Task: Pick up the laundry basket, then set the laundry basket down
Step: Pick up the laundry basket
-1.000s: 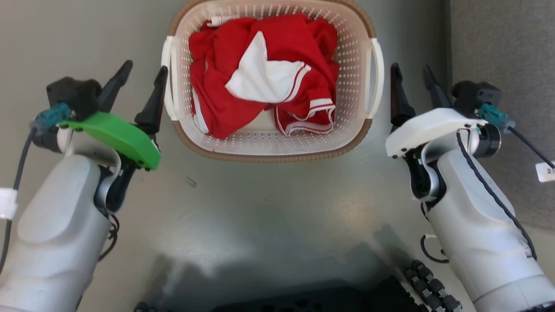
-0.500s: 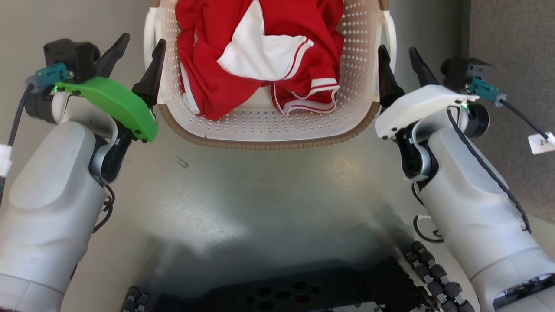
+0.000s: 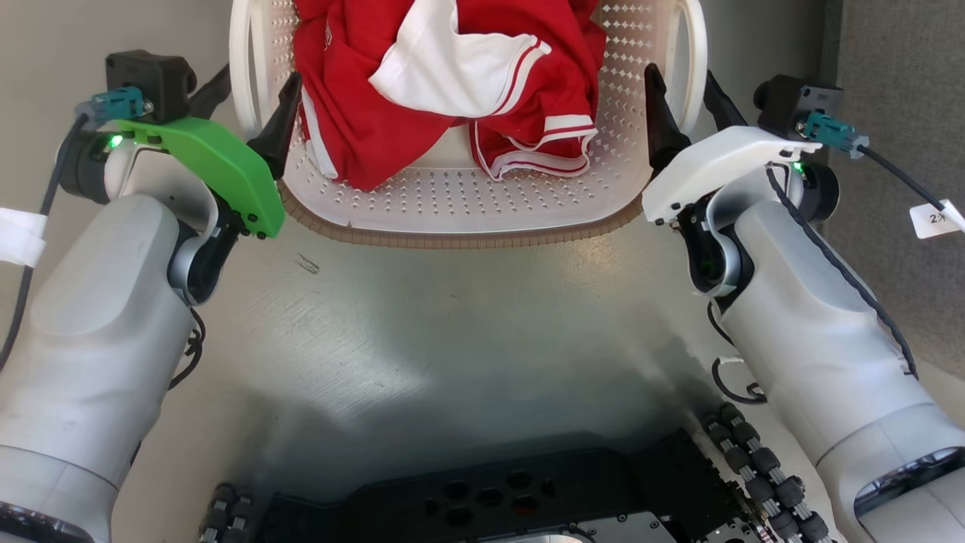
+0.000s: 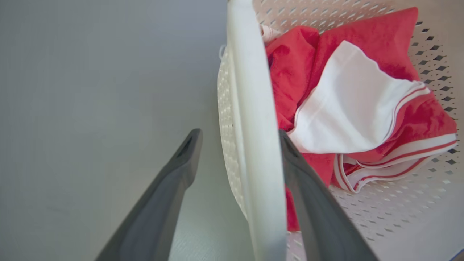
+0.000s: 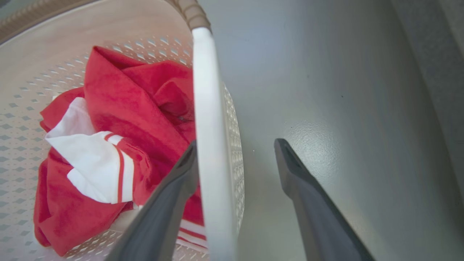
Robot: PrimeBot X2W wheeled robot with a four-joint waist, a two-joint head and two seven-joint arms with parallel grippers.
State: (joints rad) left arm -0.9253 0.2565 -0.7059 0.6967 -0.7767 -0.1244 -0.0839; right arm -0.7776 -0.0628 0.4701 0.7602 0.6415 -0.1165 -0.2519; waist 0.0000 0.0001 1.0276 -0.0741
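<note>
Head view, nearest first: my black wheeled base (image 3: pixel 490 498) sits at the bottom edge on a glossy grey floor (image 3: pixel 452 339), with my 2 pale forearms reaching forward on either side. Beyond them my left fingers (image 3: pixel 260 73) and right fingers (image 3: pixel 678 71) are both spread open. Each pair straddles 1 white side handle of the laundry basket (image 3: pixel 452 204), which stands on the floor straight ahead between my arms, its far end cut off by the top edge.

In the left wrist view the left handle (image 4: pixel 253 127) runs up between my 2 fingers. The inner one lies just beside it inside the basket, and the outer one stands apart over bare floor. The right wrist view mirrors that at the right handle (image 5: pixel 210 127), with the inner finger close against it and the outer finger well clear. Neither pair has closed on anything.

So I judge the task barely begun: the reach is done, and the squeeze, the lift and the setting down are all left.

The basket is cream plastic, rounded-rectangular and pierced all over with small holes, with a brown woven-look rim (image 3: pixel 362 230). A crumpled red garment (image 3: pixel 354 136) with white panels and striped trim fills most of it. Farther off to my right, a strip of grey carpet (image 3: pixel 897 113) begins.
</note>
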